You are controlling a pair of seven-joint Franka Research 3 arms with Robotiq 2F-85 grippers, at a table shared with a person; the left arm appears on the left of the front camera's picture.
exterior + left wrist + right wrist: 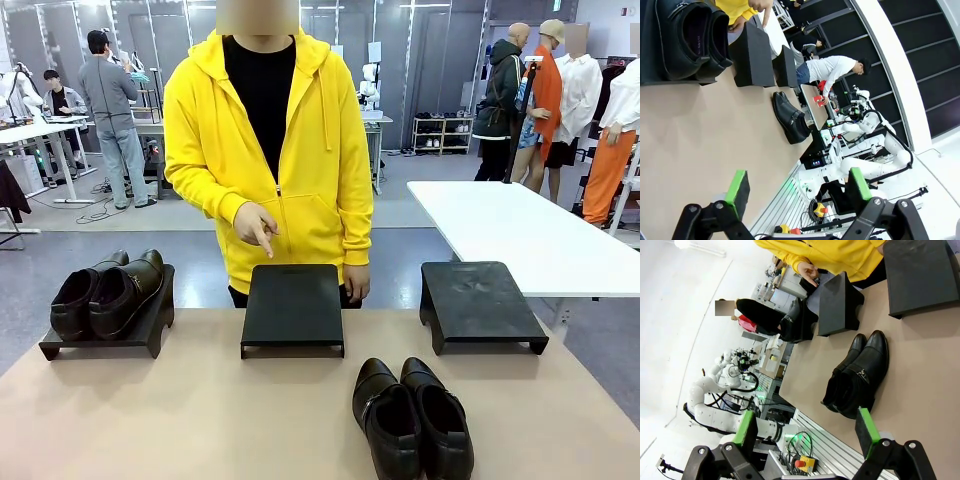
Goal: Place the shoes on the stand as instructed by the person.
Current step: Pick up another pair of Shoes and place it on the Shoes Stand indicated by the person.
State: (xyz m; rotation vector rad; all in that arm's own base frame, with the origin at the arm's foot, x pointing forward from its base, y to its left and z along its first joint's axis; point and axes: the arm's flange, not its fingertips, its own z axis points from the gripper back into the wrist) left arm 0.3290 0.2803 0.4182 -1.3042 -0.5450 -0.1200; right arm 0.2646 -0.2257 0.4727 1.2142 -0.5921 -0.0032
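Note:
A black pair of shoes (412,418) lies on the tan table near its front edge, toes pointing away from me. On the left stand (150,325) rests a dark brown pair (105,295). The person (265,130) in a yellow hoodie points a finger (266,243) down at the bare middle stand (292,305). The right stand (478,300) is bare too. My left gripper (799,186) is open above the table, far from the black pair (790,117). My right gripper (805,426) is open, with the black pair (860,375) just ahead of it.
A white table (520,235) stands behind the right stand. Bare tabletop (150,420) spreads left of the black pair. The table's front edge, with robot bases beyond it, shows in both wrist views.

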